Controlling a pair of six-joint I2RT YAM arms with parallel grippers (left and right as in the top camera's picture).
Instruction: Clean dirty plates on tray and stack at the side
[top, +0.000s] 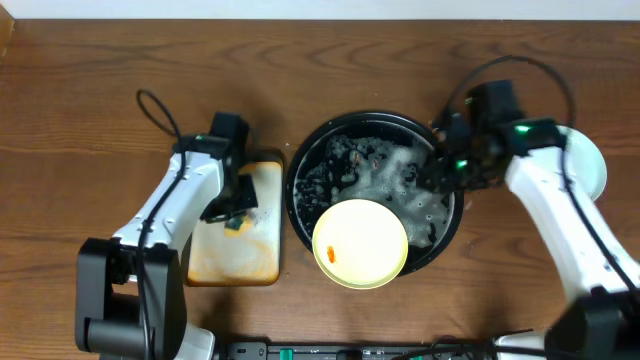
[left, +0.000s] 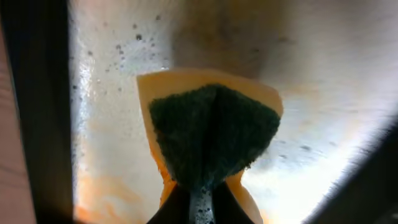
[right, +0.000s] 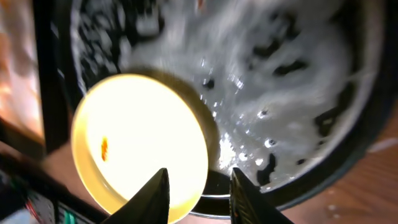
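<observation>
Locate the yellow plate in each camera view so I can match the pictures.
Overhead: the yellow plate sits at lower centre, overlapping the near rim of the black tray.
Left wrist: not in it; only the sponge over the stained rectangular tray.
Right wrist: lower left, just above the right hand.
Shared landmark: the orange smear on the plate.

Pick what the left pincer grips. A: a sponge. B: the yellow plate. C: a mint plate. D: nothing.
A: the left pincer is shut on a sponge with a dark green face, over the stained rectangular tray.
</observation>
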